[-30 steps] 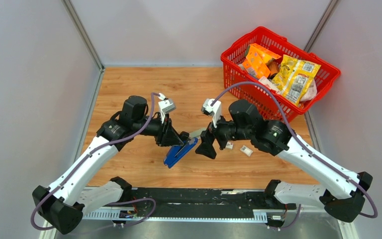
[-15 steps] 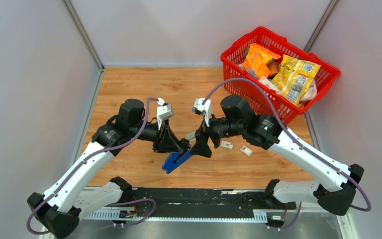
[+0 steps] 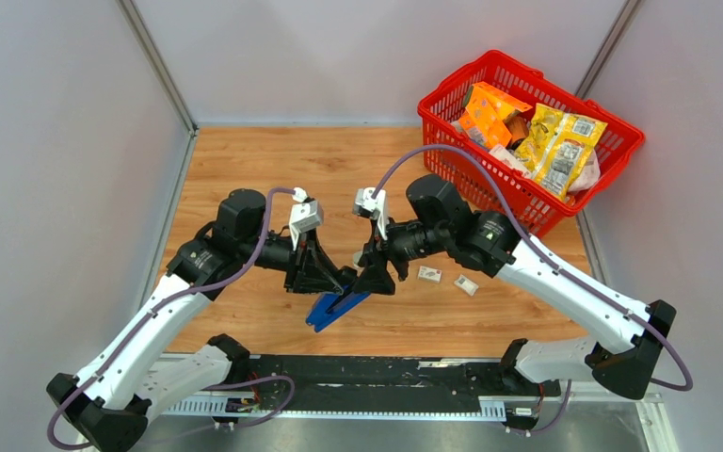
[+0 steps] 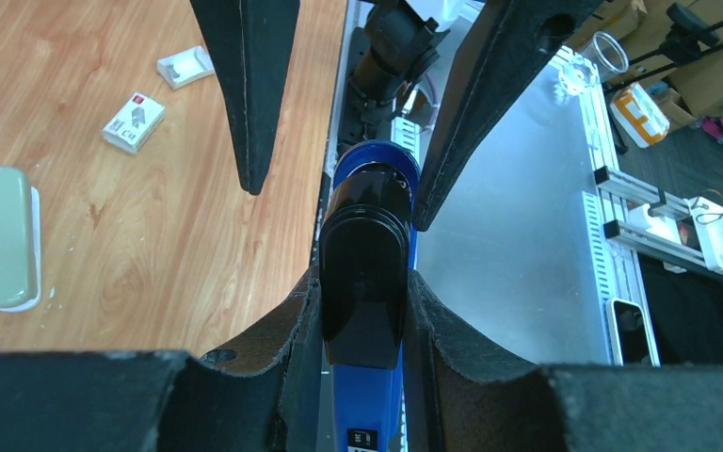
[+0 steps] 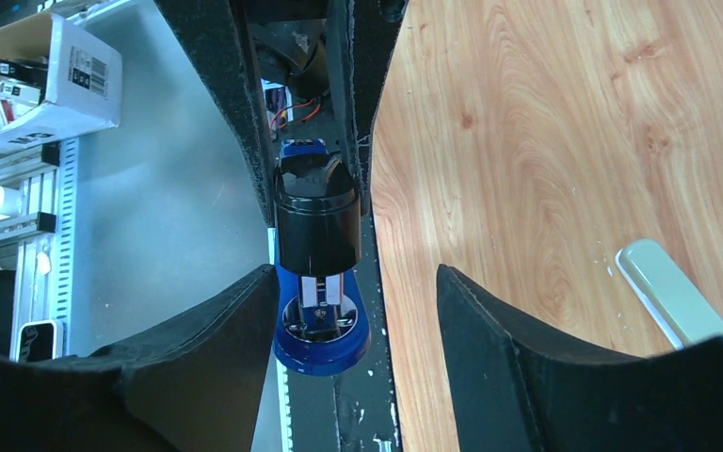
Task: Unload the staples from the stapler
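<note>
I have the left gripper (image 3: 328,277) clenched on the stapler (image 4: 362,217). In the left wrist view its two fingers (image 4: 245,377) press against both sides of the black top, with the blue base running out below them. From the top camera the blue body slants out past the left fingertips, towards the near edge of the wooden table (image 3: 273,169).

The right gripper (image 5: 356,273) faces the left one from the other end. Its fingers (image 5: 527,358) stand apart, one on each side of the stapler's nose, and are not clamped on it. In the right wrist view one finger is just beside the blue base, and there is a clear gap to the other. From the left wrist view one right fingertip looks to be touching the blue edge, while the other hangs apart from it.

A bit of grey metal (image 5: 320,292) shows in the nose, under the black top and between my right fingers. I cannot tell whether it is the staples or only the channel.

A pale grey-green bar (image 4: 5,235) lies flat on the wood to the outside of the fingers. Two small white boxes (image 3: 428,274) lie near the right gripper, on the side away from the left one. A red basket (image 3: 433,122) of packets stands well beyond the right fingers
</note>
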`<state>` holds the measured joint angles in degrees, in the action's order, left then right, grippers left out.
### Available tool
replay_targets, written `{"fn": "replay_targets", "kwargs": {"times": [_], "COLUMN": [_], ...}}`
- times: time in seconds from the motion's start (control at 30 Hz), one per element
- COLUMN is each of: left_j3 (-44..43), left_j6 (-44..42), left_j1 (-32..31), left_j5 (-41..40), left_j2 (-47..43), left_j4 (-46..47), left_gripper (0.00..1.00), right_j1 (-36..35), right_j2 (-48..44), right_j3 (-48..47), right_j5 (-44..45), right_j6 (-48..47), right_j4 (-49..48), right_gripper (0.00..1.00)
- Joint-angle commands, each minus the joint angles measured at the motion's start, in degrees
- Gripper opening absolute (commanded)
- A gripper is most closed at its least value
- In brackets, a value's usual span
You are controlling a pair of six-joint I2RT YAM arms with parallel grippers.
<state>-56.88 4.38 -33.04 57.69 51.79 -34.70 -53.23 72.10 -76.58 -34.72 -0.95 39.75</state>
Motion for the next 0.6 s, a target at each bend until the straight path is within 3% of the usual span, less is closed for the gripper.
{"fn": "replay_targets", "kwargs": {"times": [0.0,0.27,0.57], "left_j3": [-1.04,-1.04,-0.43], "left_j6": [-0.08,0.63,3.61], "left_j1": [-0.36,-0.36,-0.36], "left_j5": [4.62,5.15,2.78], "left_j2": [-1.69,-1.96,-3.36], "left_j4": [4.55,5.78,10.69], "left_gripper": [0.00,0.00,0.00], "right_j1": [-0.47,-0.64,-2.40], "right_j2": [-0.82,-0.46,-2.83], "right_j3": [-1.30,-0.07,5.64], "right_j5": [-3.60,-6.32,-6.77], "right_j6": [-0.81,-0.02,3.05], "right_j4": [-2.74,-4.06,-7.83], "right_gripper": [0.63,0.42,0.00]}}
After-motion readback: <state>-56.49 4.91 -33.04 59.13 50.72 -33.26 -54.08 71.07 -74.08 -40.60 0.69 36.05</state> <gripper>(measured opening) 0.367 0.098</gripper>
